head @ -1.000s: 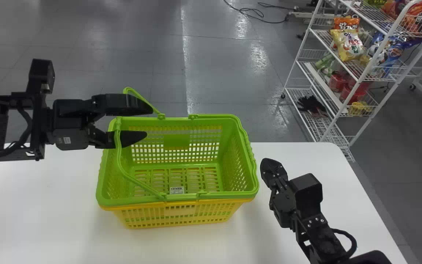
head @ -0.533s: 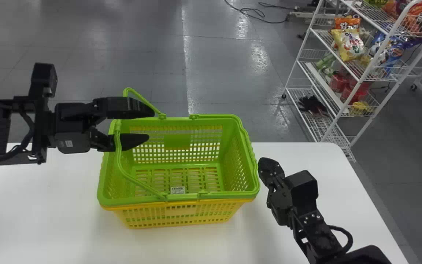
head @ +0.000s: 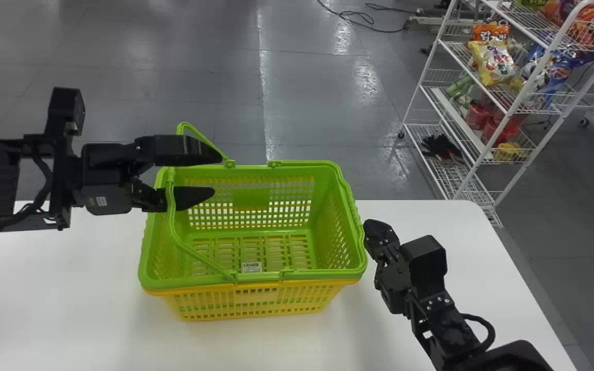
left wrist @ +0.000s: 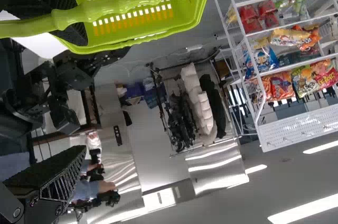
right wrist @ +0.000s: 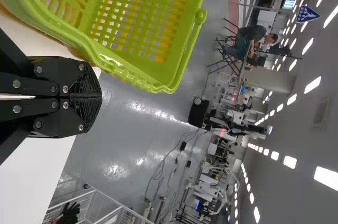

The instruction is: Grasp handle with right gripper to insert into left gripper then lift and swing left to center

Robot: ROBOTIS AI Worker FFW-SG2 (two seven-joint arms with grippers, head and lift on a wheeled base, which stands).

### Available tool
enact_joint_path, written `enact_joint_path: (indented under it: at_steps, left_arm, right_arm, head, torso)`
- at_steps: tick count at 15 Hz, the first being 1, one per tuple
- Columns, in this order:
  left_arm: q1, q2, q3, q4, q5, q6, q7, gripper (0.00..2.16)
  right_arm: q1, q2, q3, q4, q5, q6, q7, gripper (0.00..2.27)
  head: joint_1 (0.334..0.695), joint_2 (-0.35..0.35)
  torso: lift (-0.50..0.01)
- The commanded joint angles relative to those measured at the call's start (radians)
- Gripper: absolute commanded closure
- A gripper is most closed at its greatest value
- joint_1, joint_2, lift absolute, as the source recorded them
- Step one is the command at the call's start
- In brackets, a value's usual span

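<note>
Since a second ago, your left gripper point(head: 218, 174) has slid a little to the right, further in over the green basket point(head: 258, 277), and dipped down a tiny bit. Your right gripper point(head: 377, 229) has crept left and away from you, so now its tip is just beside the basket's right rim.

The handle point(head: 190, 250) and green basket point(head: 355, 226) were smooth, faintly shiny plastic. The near table point(head: 70, 288) looked smooth; the far floor point(head: 317, 103) was glossy. To the right, the rack point(head: 513, 105) was metal wire, the snack bags point(head: 493, 64) shiny, the gloves point(head: 437, 145) matt cloth.
</note>
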Motion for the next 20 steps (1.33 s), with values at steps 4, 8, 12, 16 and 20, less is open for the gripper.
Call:
enact_joint_path:
  at_steps: [4, 8, 12, 16, 20]
  left_arm:
    - [0.005, -0.007, 0.000, -0.001, 0.004, 0.003, 0.000, 0.12]
    - [0.008, -0.008, 0.000, -0.001, 0.015, 0.006, 0.000, 0.12]
    - [0.011, -0.008, -0.002, -0.001, 0.019, 0.009, 0.000, 0.12]
    - [0.012, -0.008, -0.002, -0.001, 0.021, 0.009, -0.002, 0.12]
    - [0.015, -0.008, -0.002, -0.002, 0.029, 0.012, -0.002, 0.12]
  right_arm:
    - [-0.002, 0.000, 0.001, -0.002, -0.010, 0.000, -0.011, 2.11]
    - [-0.002, 0.000, -0.003, -0.011, -0.033, 0.006, -0.011, 2.11]
    - [-0.002, -0.001, 0.000, -0.009, -0.033, 0.012, -0.011, 2.11]
    - [-0.002, -0.001, 0.004, -0.008, -0.030, 0.015, -0.011, 2.11]
    - [-0.008, 0.000, 0.015, -0.011, -0.031, 0.012, -0.011, 2.11]
  head:
    - [0.695, -0.143]
    - [0.695, -0.150]
    - [0.695, -0.150]
    - [0.695, -0.152]
    - [0.695, -0.147]
  torso:
    - [-0.093]
    - [-0.093]
    - [-0.093]
    - [-0.093]
    - [-0.093]
